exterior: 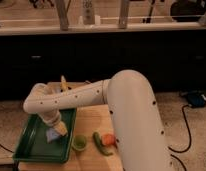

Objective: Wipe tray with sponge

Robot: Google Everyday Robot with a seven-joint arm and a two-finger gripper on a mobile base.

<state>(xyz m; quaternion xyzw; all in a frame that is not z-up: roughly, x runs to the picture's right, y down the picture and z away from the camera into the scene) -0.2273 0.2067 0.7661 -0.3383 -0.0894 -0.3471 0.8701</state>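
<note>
The dark-green tray (33, 142) lies at the left of the wooden worktop (91, 122), its long axis running from the near-left corner away toward the far right; the near edge is nearly cut off at the bottom of view. Over its right half the white arm (76, 97) reaches down, and the tool (57, 131) sits low over the tray, at the light-blue sponge (52, 135). I cannot tell how its fingers stand; they are hidden in a yellowish blur. Just right of the tray stands a small green cup (79, 143), then a green vegetable (99, 144) and something orange (109, 139), partly behind the arm's bulk.
</note>
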